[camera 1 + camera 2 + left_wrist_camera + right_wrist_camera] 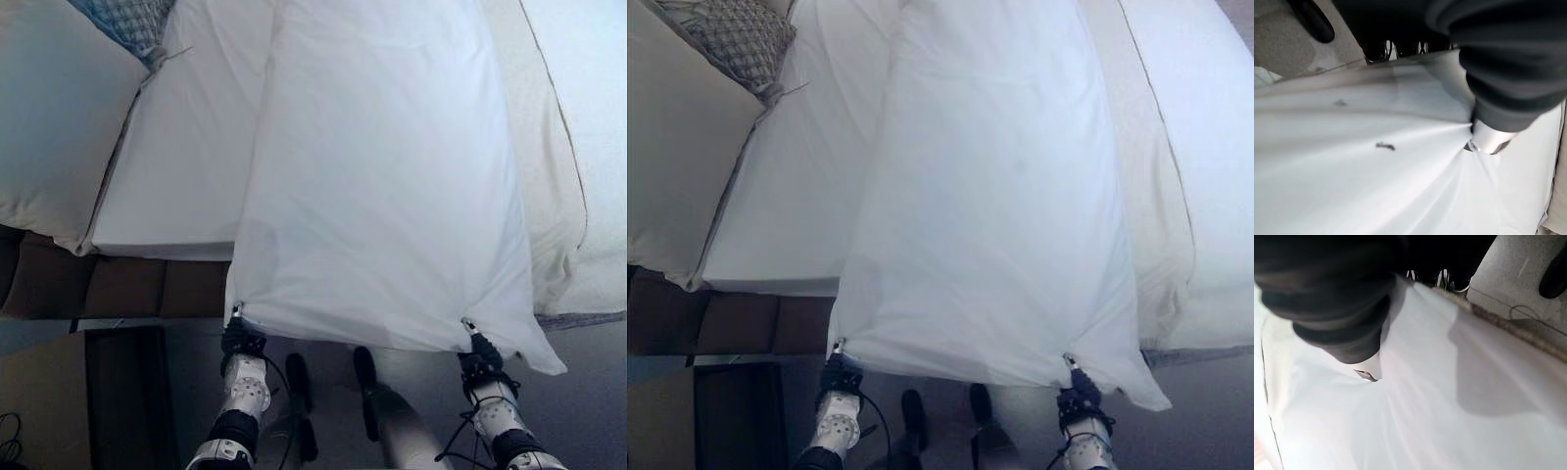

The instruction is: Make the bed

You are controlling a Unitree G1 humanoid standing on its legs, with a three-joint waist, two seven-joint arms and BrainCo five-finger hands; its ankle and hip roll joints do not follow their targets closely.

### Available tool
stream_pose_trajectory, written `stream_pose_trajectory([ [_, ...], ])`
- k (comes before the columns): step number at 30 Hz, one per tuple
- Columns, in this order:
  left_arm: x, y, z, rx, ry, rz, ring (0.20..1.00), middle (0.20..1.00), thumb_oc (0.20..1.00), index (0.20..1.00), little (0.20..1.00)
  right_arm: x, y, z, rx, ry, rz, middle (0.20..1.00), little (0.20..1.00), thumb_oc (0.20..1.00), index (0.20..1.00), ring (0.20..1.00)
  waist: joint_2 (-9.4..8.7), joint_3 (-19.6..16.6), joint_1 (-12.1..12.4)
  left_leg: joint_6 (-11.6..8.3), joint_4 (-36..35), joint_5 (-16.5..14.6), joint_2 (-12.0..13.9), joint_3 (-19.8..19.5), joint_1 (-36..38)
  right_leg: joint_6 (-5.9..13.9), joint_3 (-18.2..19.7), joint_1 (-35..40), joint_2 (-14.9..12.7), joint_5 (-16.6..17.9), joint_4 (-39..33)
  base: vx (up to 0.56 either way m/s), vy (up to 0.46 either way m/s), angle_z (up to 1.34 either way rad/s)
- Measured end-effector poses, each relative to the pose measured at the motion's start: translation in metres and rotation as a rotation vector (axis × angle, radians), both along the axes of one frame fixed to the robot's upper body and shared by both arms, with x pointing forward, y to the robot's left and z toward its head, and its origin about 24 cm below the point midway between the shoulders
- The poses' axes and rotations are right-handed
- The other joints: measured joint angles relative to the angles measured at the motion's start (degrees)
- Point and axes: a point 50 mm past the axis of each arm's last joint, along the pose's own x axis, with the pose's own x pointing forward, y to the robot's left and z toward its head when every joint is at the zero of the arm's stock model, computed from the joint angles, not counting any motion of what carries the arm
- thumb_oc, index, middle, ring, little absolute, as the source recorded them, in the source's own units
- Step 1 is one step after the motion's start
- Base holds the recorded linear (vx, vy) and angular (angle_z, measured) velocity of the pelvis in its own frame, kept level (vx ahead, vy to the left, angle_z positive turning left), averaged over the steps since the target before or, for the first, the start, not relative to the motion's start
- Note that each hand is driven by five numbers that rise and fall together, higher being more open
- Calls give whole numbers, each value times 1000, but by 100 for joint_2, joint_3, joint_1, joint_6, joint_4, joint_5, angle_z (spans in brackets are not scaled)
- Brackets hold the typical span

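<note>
Both hands grip the near edge of a white sheet [382, 186], which stretches away from the robot and lies crosswise over the bed [186, 176]. Left hand [238, 335] pinches the sheet's near left corner, and right hand [476, 351] pinches its near right edge, the cloth pulled into taut folds at each grip. A large white pillow [49, 108] lies at the bed's left, with a quilted grey cushion [127, 22] just beyond it.
</note>
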Motion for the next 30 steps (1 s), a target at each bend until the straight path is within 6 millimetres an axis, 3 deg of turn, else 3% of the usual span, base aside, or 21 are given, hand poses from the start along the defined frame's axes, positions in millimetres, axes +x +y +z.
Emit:
stream_pose_trajectory([
  [1,-3,0,-8,8,49,-10,200,200,200,200,200,-2,0,-3,2,22,1,200,200,200,200,200,-1,-2,13,-3,2,-2,1,-2,51,0,-4,78,0,0,-40,0,0,0],
  [11,-9,-1,-18,132,141,-99,200,200,200,200,200,-8,-5,-11,-104,130,106,200,200,200,200,200,7,-73,94,-33,3,-22,40,-19,84,0,-105,161,21,-1,-108,3,-1,2],
  [12,-9,-1,-19,143,150,-108,200,200,200,200,200,-8,-5,-11,-119,138,115,435,435,435,435,435,8,-94,94,-34,3,-23,40,-19,85,0,-111,164,20,-1,-108,0,0,0],
  [13,-10,-1,-19,155,160,-118,200,200,200,200,200,-8,-5,-12,-133,147,124,934,934,934,934,934,10,-104,98,-34,2,-23,40,-19,85,0,-113,166,20,-1,-112,0,0,0],
  [14,-10,-1,-20,155,167,-124,285,285,285,285,285,-10,-5,-14,-144,165,136,1000,1000,1000,1000,1000,17,-113,96,-34,0,-23,41,-18,85,0,-115,172,20,-1,-120,0,0,0],
  [15,-10,-2,-21,154,169,-130,285,285,285,285,285,-12,-4,-15,-146,177,142,1000,1000,1000,1000,1000,21,-118,94,-34,0,-23,40,-17,85,0,-116,173,19,-1,-127,0,0,0],
  [16,-11,-2,-22,152,177,-137,1000,1000,1000,1000,1000,-15,-4,-18,-150,202,155,1000,1000,1000,1000,1000,34,-126,97,-34,-1,-23,38,-17,84,-1,-117,178,17,0,-139,0,0,0],
  [19,-23,1,-32,142,211,-165,1000,1000,1000,1000,1000,-35,0,-35,-151,323,209,1000,1000,1000,1000,1000,48,-135,112,-34,-1,-23,43,-19,82,-1,-133,186,18,0,-158,4,-10,0],
  [24,-97,18,-77,107,447,-202,1000,1000,1000,1000,1000,-96,12,-67,-109,549,275,1000,1000,1000,1000,1000,54,-137,118,-35,-8,-24,42,-26,74,-8,-143,171,17,4,-158,0,0,0],
  [26,-117,21,-84,91,477,-230,1000,1000,1000,1000,1000,-108,14,-71,-98,583,277,1000,1000,1000,1000,1000,57,-136,127,-34,-24,-23,39,-35,57,-9,-133,146,9,0,-147,13,-3,4],
  [30,-130,23,-89,81,465,-347,1000,1000,1000,1000,1000,-111,13,-72,-107,592,293,1000,1000,1000,1000,1000,120,-179,119,-11,-36,-14,14,-12,-49,-14,-131,-37,-22,3,-40,0,0,0],
])
